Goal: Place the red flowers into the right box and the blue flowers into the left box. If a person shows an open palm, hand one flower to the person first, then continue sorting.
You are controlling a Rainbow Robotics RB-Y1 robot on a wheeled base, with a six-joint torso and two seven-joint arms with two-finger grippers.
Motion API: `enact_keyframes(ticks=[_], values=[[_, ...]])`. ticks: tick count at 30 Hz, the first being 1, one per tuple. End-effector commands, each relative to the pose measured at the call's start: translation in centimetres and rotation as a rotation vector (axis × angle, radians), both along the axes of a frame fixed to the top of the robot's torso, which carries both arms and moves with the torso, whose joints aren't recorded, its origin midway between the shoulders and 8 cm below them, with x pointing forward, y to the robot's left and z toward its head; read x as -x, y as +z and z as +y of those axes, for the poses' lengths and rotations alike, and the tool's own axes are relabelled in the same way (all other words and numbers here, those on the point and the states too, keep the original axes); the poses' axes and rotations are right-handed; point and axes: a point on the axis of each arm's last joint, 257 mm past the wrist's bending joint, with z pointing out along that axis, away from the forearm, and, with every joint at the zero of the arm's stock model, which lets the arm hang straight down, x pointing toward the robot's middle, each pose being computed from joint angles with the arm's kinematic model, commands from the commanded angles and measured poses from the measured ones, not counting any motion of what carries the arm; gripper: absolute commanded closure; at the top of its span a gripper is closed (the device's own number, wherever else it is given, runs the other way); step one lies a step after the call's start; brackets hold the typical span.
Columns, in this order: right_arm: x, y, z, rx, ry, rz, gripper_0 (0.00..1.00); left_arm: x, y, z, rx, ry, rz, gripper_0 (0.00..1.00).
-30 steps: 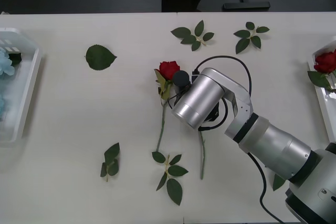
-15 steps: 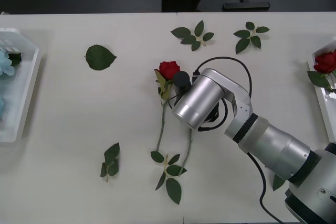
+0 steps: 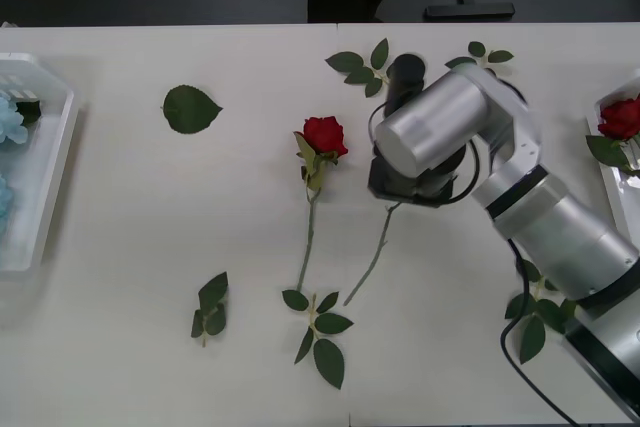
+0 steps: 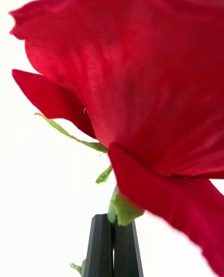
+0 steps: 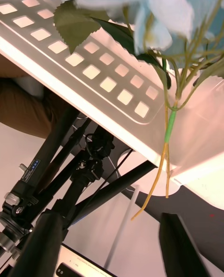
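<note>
The wide, pale surface (image 3: pixel 150 247) carries scattered green leaf sprigs (image 3: pixel 366 67), with the shallow white plastic left box (image 3: pixel 45 187) at one edge, pale blue flowers (image 3: pixel 8 122) already in it, and the white-rimmed right box (image 3: pixel 612 187) at the other, one deep-red rose (image 3: pixel 620 119) inside. The silver right arm (image 3: pixel 540 217) reaches over the middle; its right claw (image 4: pixel 113 244), black-fingered, is pressed closed on the green stem just under a deep-red rose bloom (image 4: pixel 154 81), as the wrist view shows. In the front view that held rose's thin stem (image 3: pixel 372 252) hangs out from under the wrist, its long axis slanting down toward the robot and slightly to its left, tail near the surface. A second red rose (image 3: pixel 322 135) lies just beside it, bloom away from the robot, stem running toward it. To carry well, the arm should probably lift until the trailing stem clears the lying rose, then travel to the right box. The left claw (image 5: pixel 112 246) sits open beside the left box, holding nothing.
</note>
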Motion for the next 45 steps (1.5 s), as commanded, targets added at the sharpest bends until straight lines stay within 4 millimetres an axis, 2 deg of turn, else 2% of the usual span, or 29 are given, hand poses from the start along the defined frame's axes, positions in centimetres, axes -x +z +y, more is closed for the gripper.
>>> enact_keyframes(ticks=[1, 3, 4, 5, 7, 11, 15, 18, 22, 26, 27, 29, 30, 33, 38, 41, 45], values=[[-3.8, 7.7, -7.8, 0.048, 0.086, -0.085, 1.00, -0.4, 1.6, 0.2, 0.011, -0.003, -0.023, 0.00], [-4.2, 9.2, -11.1, 0.080, 0.102, -0.089, 1.00, -0.3, 1.5, -0.7, 0.064, 0.004, -0.026, 0.00], [-4.4, 10.2, -13.5, 0.109, 0.106, -0.092, 1.00, -0.2, 1.5, -1.5, 0.117, 0.008, -0.031, 0.00], [-4.4, 10.5, -14.6, 0.123, 0.107, -0.089, 1.00, -0.2, 1.4, -2.1, 0.143, 0.007, -0.027, 0.00], [-4.6, 12.2, -19.6, 0.186, 0.124, -0.089, 1.00, -0.4, 1.9, -5.6, 0.284, -0.012, -0.033, 0.00], [-4.7, 14.7, -26.9, 0.268, 0.120, -0.093, 1.00, -1.2, 3.0, -11.3, 0.497, -0.067, -0.069, 0.00], [-4.3, 18.5, -35.8, 0.403, 0.133, -0.115, 1.00, -2.7, 3.0, -18.4, 0.735, -0.052, -0.137, 0.00], [-4.3, 19.8, -40.6, 0.489, 0.147, -0.124, 1.00, -3.7, 2.6, -22.2, 0.813, -0.017, -0.171, 0.00], [-5.4, 20.1, -44.9, 0.601, 0.160, -0.155, 1.00, -5.1, 2.2, -25.9, 0.857, 0.027, -0.216, 0.00], [-6.5, 18.6, -47.7, 0.686, 0.159, -0.177, 1.00, -6.4, 0.7, -30.0, 0.936, 0.077, -0.241, 0.00], [-6.6, 18.2, -48.0, 0.703, 0.163, -0.171, 1.00, -6.6, 0.4, -30.4, 0.947, 0.086, -0.245, 0.00], [-6.7, 16.6, -48.8, 0.770, 0.191, -0.136, 1.00, -7.4, -0.8, -32.4, 0.988, 0.112, -0.258, 0.00], [-6.7, 16.1, -48.9, 0.781, 0.196, -0.126, 1.00, -7.6, -1.0, -32.9, 0.995, 0.117, -0.260, 0.00], [-6.9, 13.5, -49.0, 0.836, 0.237, -0.089, 1.00, -9.2, -2.3, -35.9, 1.021, 0.128, -0.276, 0.00], [-6.4, 11.5, -49.2, 0.855, 0.255, -0.051, 1.00, -11.1, -3.8, -40.2, 1.037, 0.147, -0.295, 0.00], [-6.3, 10.7, -49.0, 0.850, 0.260, -0.039, 1.00, -11.8, -4.4, -42.6, 1.051, 0.153, -0.304, 0.00], [-6.1, 10.2, -48.9, 0.841, 0.255, -0.032, 1.00, -12.6, -5.1, -46.7, 1.078, 0.154, -0.310, 0.00]])
